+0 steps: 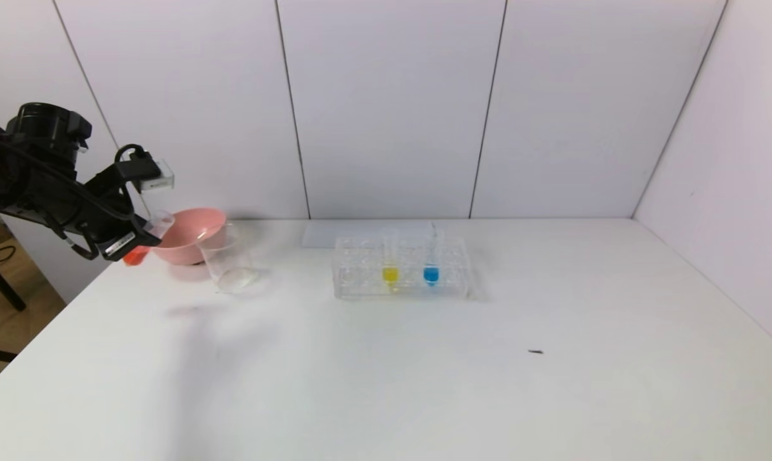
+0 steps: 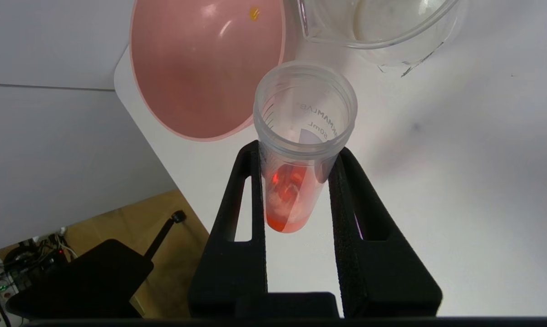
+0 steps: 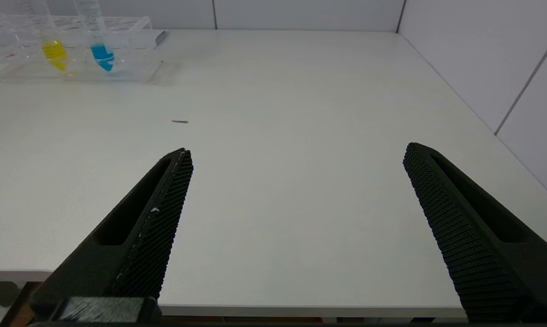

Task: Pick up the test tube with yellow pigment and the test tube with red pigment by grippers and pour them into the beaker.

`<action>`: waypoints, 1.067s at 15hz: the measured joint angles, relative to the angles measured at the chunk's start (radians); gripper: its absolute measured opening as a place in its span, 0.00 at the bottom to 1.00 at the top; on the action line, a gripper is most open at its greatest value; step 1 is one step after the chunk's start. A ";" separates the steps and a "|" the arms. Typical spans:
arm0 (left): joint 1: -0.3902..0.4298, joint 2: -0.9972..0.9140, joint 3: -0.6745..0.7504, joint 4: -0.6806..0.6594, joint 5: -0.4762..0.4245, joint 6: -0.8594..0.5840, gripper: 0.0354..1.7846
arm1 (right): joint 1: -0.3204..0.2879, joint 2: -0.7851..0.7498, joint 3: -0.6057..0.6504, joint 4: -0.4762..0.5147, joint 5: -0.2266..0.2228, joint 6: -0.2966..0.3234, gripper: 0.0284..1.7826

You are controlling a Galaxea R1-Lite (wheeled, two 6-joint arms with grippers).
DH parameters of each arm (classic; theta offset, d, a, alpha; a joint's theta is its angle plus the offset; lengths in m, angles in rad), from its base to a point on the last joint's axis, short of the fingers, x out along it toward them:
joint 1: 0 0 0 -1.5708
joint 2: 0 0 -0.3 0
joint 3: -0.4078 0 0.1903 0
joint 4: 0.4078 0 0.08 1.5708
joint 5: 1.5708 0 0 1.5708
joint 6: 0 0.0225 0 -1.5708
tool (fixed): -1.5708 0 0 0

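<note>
you have a white table: the pink bowl and the beaker touch near its far left corner, the clear tube rack mid-table toward the far edge.

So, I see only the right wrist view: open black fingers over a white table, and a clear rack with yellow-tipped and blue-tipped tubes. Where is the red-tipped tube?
Observer: The left gripper holds the clear test tube with red pigment, shut on it.
Operator: Where is that arm?
Observer: At the table's left edge, beside the pink plastic bowl.
Operator: And the clear glass beaker?
Observer: The beaker stands just right of that bowl; the tube's mouth is not over it.
</note>
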 joint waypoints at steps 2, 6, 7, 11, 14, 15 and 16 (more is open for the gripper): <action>-0.001 0.009 -0.011 0.001 0.000 0.002 0.23 | 0.000 0.000 0.000 0.000 0.000 0.000 0.95; -0.005 0.029 -0.034 0.013 0.013 0.015 0.23 | 0.000 0.000 0.000 0.000 0.000 0.000 0.95; -0.010 0.033 -0.039 0.013 0.019 0.015 0.23 | 0.000 0.000 0.000 0.000 0.000 0.000 0.95; -0.035 0.053 -0.068 0.041 0.039 0.015 0.23 | 0.000 0.000 0.000 0.000 0.000 0.000 0.95; -0.047 0.063 -0.089 0.058 0.044 0.033 0.23 | 0.000 0.000 0.000 0.000 0.000 0.000 0.95; -0.049 0.065 -0.092 0.058 0.044 0.042 0.23 | 0.000 0.000 0.000 0.000 0.000 0.000 0.95; -0.049 0.067 -0.098 0.057 0.044 0.053 0.23 | 0.000 0.000 0.000 0.000 0.000 0.000 0.95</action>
